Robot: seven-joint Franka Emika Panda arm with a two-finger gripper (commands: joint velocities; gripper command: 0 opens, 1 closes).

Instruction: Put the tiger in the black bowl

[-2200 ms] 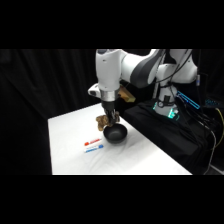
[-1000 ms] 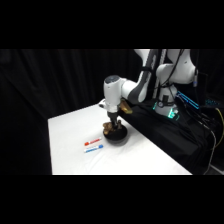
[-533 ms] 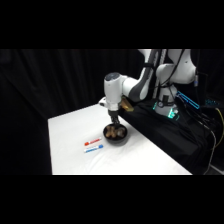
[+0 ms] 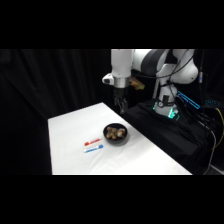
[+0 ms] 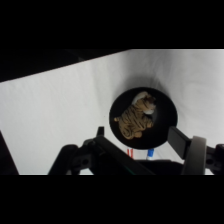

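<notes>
The tiger (image 4: 115, 132), tan-orange with dark stripes, lies inside the black bowl (image 4: 123, 139) near the middle of the white table. In the wrist view the tiger (image 5: 135, 120) lies on its side and fills much of the black bowl (image 5: 167, 111). My gripper (image 4: 120, 107) hangs well above the bowl, slightly behind it. It is open and holds nothing. From the wrist, the gripper (image 5: 136, 134) straddles the bowl's near side, its fingers spread wide.
A thin red stick (image 4: 91, 142) and a blue stick (image 4: 94, 148) lie on the table (image 4: 75, 130) just left of the bowl. A dark bench with cables and a lit device (image 4: 167, 111) runs along the table's right edge.
The gripper has let go of the tiger and moved sideways and slightly up, away from the bowl. The tiger stays in the bowl.
</notes>
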